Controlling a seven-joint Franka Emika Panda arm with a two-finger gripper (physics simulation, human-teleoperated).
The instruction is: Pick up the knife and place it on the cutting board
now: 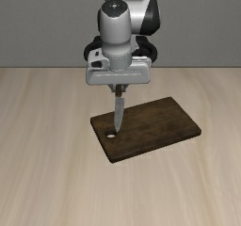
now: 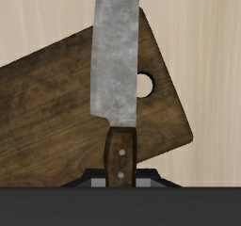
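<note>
My gripper (image 1: pixel 119 85) hangs over the dark wooden cutting board (image 1: pixel 151 124), shut on the knife (image 1: pixel 119 112) by its handle. The knife points blade down, its tip close above the board near the corner with the round hole (image 1: pixel 112 137). From the wrist view the grey blade (image 2: pixel 117 51) runs away from my hand across the cutting board (image 2: pixel 56 107), past the hole (image 2: pixel 147 83). The brown riveted handle (image 2: pixel 120 159) sits between my fingers, whose tips are hidden beside it.
A light wooden tabletop (image 1: pixel 47 164) spreads all around the board. A grey wall (image 1: pixel 38 23) rises behind the robot's base.
</note>
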